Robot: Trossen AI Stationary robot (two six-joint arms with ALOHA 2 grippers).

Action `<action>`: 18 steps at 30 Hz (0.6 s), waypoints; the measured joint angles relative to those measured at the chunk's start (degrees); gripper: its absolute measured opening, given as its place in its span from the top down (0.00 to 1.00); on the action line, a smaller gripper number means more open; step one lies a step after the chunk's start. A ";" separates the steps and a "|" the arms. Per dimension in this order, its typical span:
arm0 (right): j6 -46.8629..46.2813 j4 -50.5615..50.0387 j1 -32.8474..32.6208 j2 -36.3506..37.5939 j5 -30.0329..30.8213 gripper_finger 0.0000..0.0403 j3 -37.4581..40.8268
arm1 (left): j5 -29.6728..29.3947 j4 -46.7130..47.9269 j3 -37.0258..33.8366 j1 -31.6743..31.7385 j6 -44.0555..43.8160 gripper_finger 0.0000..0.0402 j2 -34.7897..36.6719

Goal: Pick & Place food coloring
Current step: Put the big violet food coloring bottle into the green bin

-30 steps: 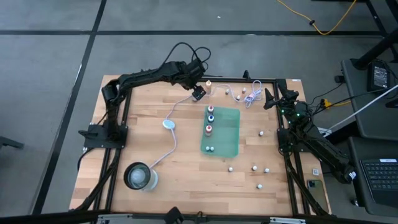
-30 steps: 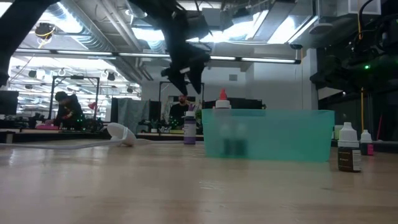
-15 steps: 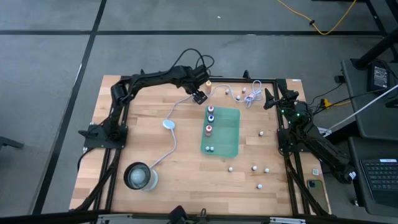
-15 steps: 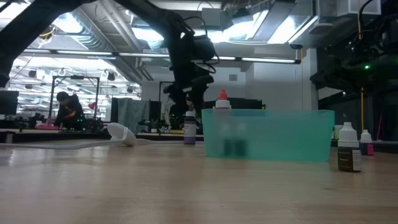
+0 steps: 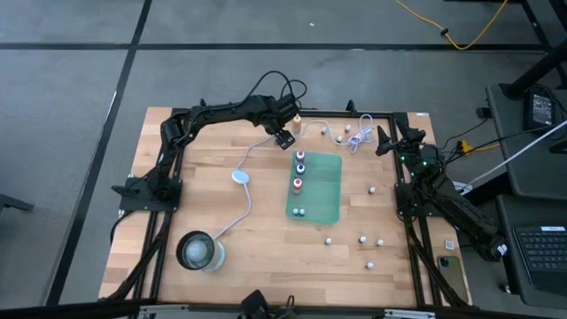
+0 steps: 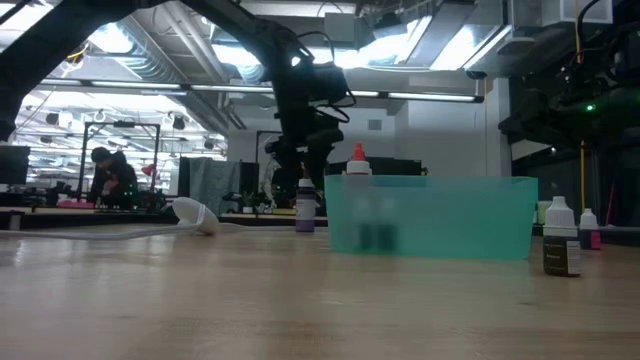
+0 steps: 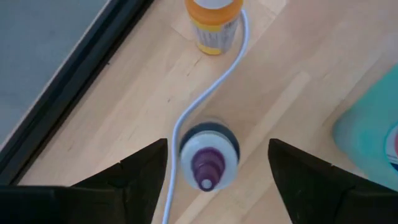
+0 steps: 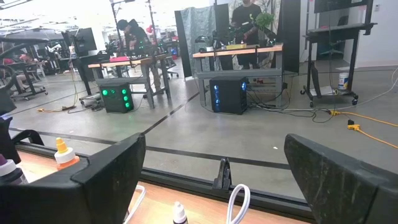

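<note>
Since the fingers straddle it: left gripper (image 7: 211,171) open around purple-capped bottle (image 7: 208,163), nothing gripped.
Risk: white cable (image 7: 208,93) touches bottle; closing may snag it.
Right gripper (image 8: 214,180): wide open, empty.

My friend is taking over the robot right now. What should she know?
Left gripper: open, fingers either side of a purple-capped bottle standing beside the white cable, not gripped yet.
Right gripper: open, waiting at the table's far right edge.
Done: several bottles already sit in the green tray.
Left: the purple one, the orange-capped bottle beside it, and small bottles scattered on the table right of the tray.
</note>
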State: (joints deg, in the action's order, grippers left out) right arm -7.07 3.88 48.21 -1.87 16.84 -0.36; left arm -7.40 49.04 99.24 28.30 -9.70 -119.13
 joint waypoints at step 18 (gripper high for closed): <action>0.02 0.00 0.00 0.00 0.00 0.05 0.00 | -0.54 1.44 0.04 -0.11 1.01 0.72 0.36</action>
State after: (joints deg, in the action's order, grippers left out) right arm -7.05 3.88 48.20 -1.87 16.84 -0.36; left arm -7.93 50.48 99.29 28.19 -8.70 -118.77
